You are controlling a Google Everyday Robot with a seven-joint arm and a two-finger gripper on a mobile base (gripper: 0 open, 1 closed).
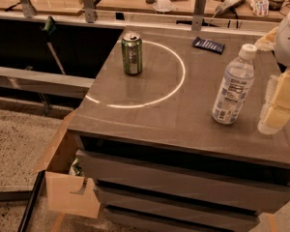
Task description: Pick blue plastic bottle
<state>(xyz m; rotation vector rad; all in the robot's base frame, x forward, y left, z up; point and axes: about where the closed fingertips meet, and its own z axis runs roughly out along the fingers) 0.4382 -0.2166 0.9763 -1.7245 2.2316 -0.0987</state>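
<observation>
Hovering at three o'clock from the blue plastic bottle (233, 86), the gripper (276, 109) was near, probably to grab it; its jaws were wide open.

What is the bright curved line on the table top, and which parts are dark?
In the camera view the curve is a ring of glare on the glossy table, arcing around the green can; the space left of the table and the gap under its top are dark; warm light tints the blue plastic bottle and the gripper at the right edge, beside the bottle.
</observation>
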